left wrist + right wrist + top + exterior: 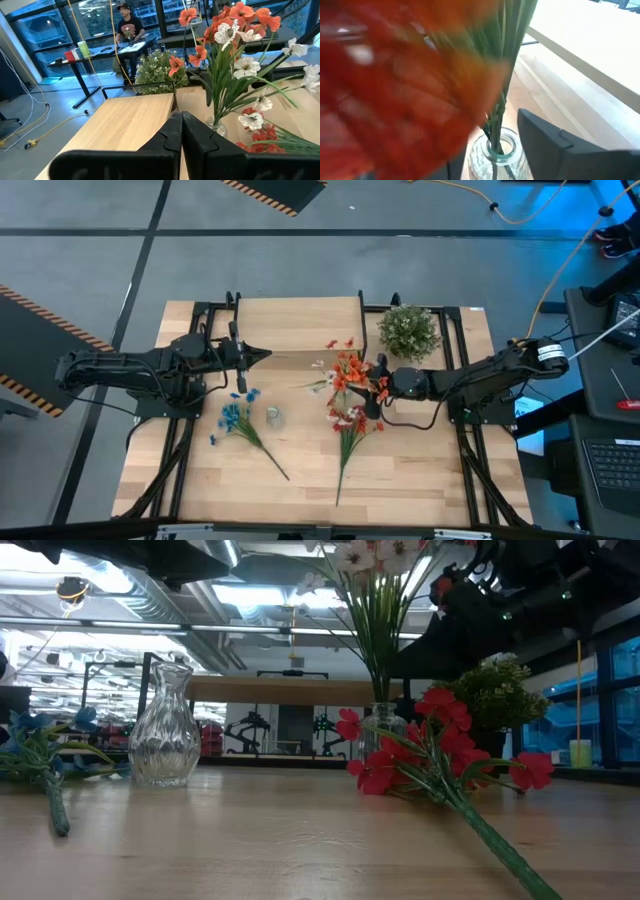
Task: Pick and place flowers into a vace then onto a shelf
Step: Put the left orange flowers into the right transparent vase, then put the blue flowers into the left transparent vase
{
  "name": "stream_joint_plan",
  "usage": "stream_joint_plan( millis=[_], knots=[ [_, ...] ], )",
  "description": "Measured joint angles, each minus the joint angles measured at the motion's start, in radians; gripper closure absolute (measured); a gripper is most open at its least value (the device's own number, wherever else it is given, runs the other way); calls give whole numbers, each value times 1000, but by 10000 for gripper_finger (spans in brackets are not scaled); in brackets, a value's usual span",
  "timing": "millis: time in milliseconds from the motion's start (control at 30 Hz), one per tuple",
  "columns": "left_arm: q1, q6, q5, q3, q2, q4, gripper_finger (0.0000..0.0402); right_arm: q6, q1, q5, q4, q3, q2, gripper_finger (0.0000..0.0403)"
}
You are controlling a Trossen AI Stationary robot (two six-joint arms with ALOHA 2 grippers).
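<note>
Nearest the table's (200, 480) front edge lie two sprigs flat on the wood: the blue flower (238, 416) toward the left side, its stem running toward the front edge, and the red flower (440, 755) right of centre, its green stem likewise pointing at the front edge. Between them, beside the blue blooms, an empty clear glass vase (165, 725) stands upright.

Farther in, near the table's middle, a second glass vase (496, 155) stands upright with the orange-red flower (350, 372) and the white flower (245, 65) planted in it, stems down through its mouth. The right end effector (378, 385) hangs just beside these stems on their right, above the vase, its fingers apart and gripping nothing.

The left end effector (262, 356) hovers left of centre, its fingers (175, 135) pressed together and empty.

Along the table's far edge runs the shelf (290, 325), with a bushy green plant (408, 330) at its right end.
</note>
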Motion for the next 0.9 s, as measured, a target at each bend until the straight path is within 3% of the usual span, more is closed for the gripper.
stream_joint_plan(
  millis=[233,700,900],
  knots=[
    [0,1,0,0,0,0,399,-8,0,1,-110,8,-77,190],
    [0,1,0,0,0,-5,400,47,3,5,-374,8,-258,188],
    [0,9,0,0,0,-36,397,83,23,70,-523,8,-377,192]
  ],
)
